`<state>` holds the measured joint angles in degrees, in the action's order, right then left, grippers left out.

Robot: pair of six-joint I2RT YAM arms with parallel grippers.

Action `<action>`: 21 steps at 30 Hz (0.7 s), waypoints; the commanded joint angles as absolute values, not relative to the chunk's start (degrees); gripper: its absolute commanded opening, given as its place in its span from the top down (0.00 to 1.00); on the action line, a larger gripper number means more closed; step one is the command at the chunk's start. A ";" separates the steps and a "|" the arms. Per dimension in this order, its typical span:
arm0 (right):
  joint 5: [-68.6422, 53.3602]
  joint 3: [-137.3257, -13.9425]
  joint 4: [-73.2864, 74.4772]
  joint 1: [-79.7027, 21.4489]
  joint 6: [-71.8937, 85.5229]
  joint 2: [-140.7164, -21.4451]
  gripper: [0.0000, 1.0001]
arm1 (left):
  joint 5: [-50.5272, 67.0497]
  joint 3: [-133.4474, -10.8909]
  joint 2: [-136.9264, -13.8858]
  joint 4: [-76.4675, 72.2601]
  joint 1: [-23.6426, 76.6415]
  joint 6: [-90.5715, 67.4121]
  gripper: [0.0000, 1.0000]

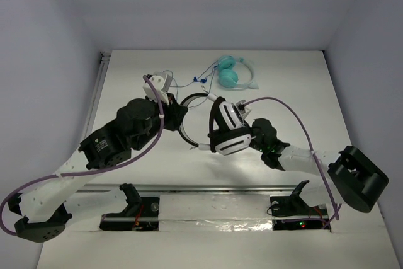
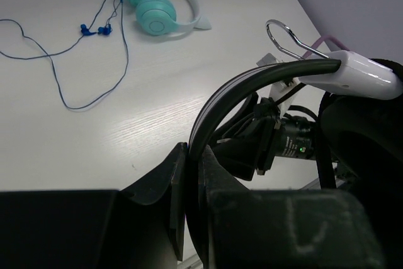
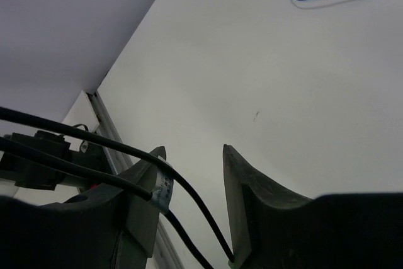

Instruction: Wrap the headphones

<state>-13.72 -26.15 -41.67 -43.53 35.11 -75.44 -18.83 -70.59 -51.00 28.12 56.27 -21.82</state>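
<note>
The headphones (image 1: pixel 192 98) are lifted off the middle of the table. My left gripper (image 1: pixel 179 116) is shut on their black headband (image 2: pixel 211 114). In the left wrist view the band arcs up from the left gripper (image 2: pixel 191 150) to its white end piece (image 2: pixel 356 74), which has a bare metal slider loop. The right gripper (image 1: pixel 217 127) is just right of the band and stands open (image 3: pixel 192 152). The thin dark cable (image 3: pixel 189 190), with a small label on it, runs slack across the gap and rests on the left finger (image 3: pixel 148 177). An earcup is in plain view beside the right gripper.
Teal headphones (image 1: pixel 230 74) lie at the back of the table, and a pair of blue wired earbuds lies to the left of them. A metal rail (image 1: pixel 94 99) runs along the table's left edge. Grey walls close in the back and both sides.
</note>
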 commanded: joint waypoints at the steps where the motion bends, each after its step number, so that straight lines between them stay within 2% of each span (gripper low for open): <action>1: -12.13 -24.35 -42.54 -43.24 36.65 -72.34 0.52 | -20.91 -75.41 -50.36 20.57 56.60 -24.08 1.00; 21: -6.50 -20.83 -33.49 -43.24 39.38 -66.01 0.49 | -21.71 -77.26 -52.03 20.83 56.60 -23.38 1.00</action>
<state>-8.32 -20.73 -34.06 -43.53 39.31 -67.07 -21.61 -73.23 -53.01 29.56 56.25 -20.80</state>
